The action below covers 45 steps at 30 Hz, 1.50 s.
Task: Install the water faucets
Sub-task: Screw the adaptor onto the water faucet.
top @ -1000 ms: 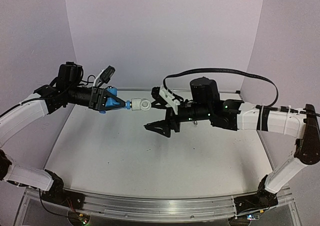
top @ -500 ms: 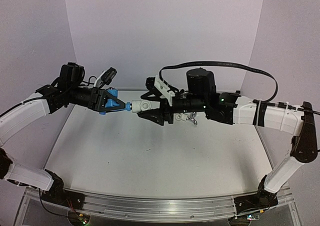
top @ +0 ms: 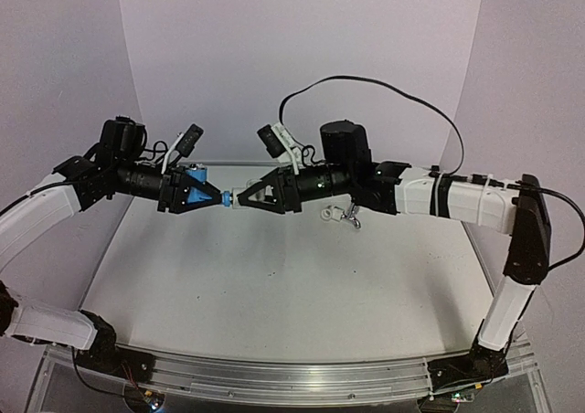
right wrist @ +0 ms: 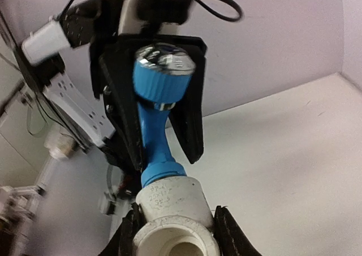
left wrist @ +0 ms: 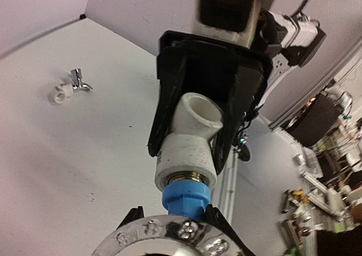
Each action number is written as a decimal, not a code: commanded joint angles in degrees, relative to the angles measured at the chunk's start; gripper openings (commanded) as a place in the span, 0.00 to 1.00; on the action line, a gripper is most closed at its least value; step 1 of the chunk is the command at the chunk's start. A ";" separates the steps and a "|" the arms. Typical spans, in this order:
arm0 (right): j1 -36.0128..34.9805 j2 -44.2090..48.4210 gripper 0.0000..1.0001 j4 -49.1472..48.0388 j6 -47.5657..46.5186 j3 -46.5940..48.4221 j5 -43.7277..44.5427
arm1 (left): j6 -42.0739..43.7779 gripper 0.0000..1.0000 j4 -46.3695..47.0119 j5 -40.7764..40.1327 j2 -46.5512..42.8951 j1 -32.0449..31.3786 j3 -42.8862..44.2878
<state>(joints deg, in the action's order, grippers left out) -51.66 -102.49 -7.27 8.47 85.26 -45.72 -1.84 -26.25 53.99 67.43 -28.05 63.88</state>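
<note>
Pale lilac walls back a white table. In mid-air above it, the left gripper pinches the blue faucet and the right gripper clamps a white elbow fitting, with the faucet's end seated in the fitting. The left wrist view adds the silver faucet, lying on the table joined to a small white fitting. Marks on the elbow are too blurred to read. Open tabletop stretches beneath both grippers toward the near edge.
</note>
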 commanded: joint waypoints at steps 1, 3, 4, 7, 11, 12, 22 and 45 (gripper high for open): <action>4.93 -7.28 0.22 -14.00 51.32 4.61 -9.10 | 28.92 0.00 7.90 -7.18 -6.80 -1.70 -1.70; 6.59 -9.57 0.26 -20.33 62.34 2.69 -11.48 | 32.40 0.00 6.99 -7.00 -8.25 -1.72 -2.01; 7.42 -10.47 0.31 -22.62 65.96 1.82 -11.82 | 33.70 0.00 6.51 -6.50 -8.86 -1.76 -1.98; 9.65 -12.13 0.43 -23.08 67.15 0.12 -10.36 | 33.61 0.00 5.71 -2.57 -10.33 -1.76 -2.08; 11.78 -12.87 0.49 -22.94 59.71 -0.81 -9.70 | 27.95 0.00 5.69 0.83 -12.27 -1.75 -3.29; 12.20 -12.88 0.49 -22.97 58.17 -1.11 -10.07 | 26.24 0.00 5.70 0.96 -13.26 -1.75 -3.98; 12.66 2.10 0.56 -3.85 14.42 -5.17 -1.11 | 3.98 0.00 5.77 -8.81 -12.60 -1.67 -1.71; -3.80 10.92 0.69 4.76 -32.75 -4.34 19.66 | -10.43 0.00 5.08 14.57 6.17 -1.22 10.54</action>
<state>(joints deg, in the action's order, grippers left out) -55.27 -89.69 -0.73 -24.65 77.02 -25.08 -11.82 -23.98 66.52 74.65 -29.26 72.10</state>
